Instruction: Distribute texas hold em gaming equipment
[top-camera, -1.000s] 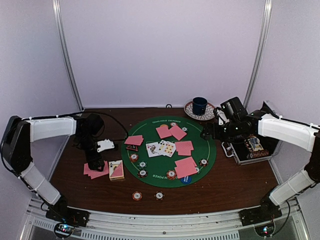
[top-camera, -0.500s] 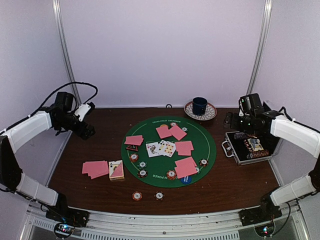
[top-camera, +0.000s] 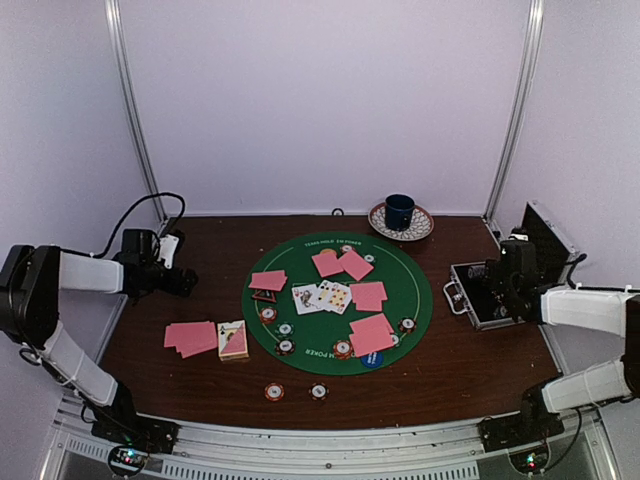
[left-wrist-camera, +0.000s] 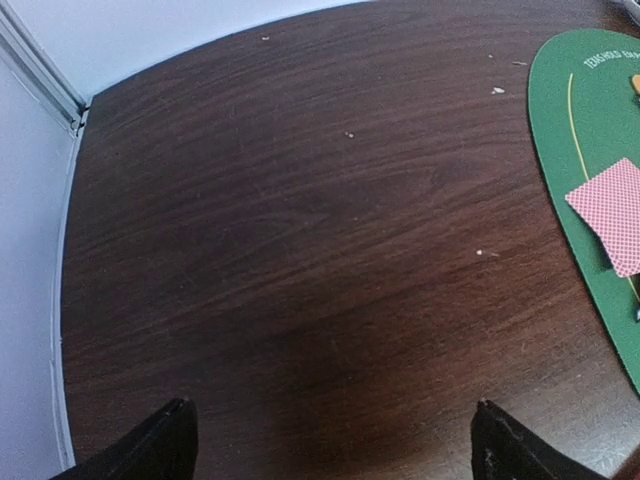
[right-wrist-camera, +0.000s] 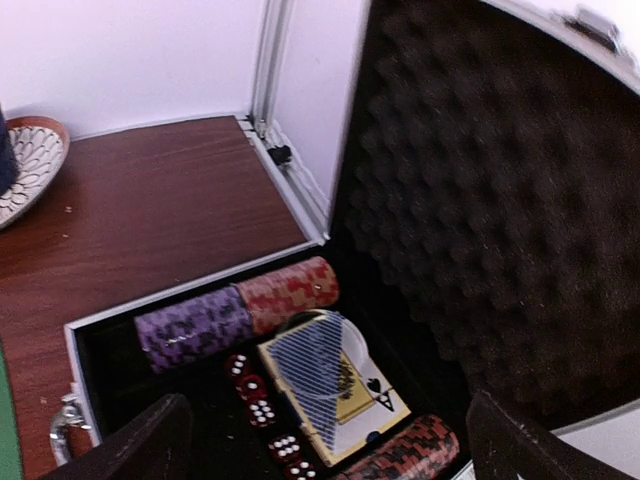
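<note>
My left claw (left-wrist-camera: 331, 405) hangs over bare bench (left-wrist-camera: 300, 250) at the left, fingers wide apart and holding nothing. The edge of the green mat (top-camera: 420, 290) and one pink card show at the right of its view. My right claw (right-wrist-camera: 327, 400) is also spread and empty, and it looks down into the open case (top-camera: 462, 290) at the right side of the bench. The foam-lined lid (right-wrist-camera: 500, 200) stands up behind it.

In the case I count one purple chip roll (right-wrist-camera: 192, 327), two red rolls (right-wrist-camera: 288, 290), a row of red dice (right-wrist-camera: 250, 387) and a pack (right-wrist-camera: 325, 375) with a blue back. Beyond the mat, a blue mug (top-camera: 400, 211) stands on a saucer (top-camera: 380, 220).

The pink cards (top-camera: 372, 334) lie in four groups on the mat, and a fifth group is fanned on the bench left of it, just beside a face-up deck (top-camera: 233, 340). About three face-up cards overlap at the middle. The chips (top-camera: 343, 349) are spread along the near rim, with two more (top-camera: 274, 392) on the bench in front. A blue button (top-camera: 372, 358) lies at the near rim and a black marker (top-camera: 263, 295) at the left.

On the mat I can read "POKER"; the other lettering is too small.
</note>
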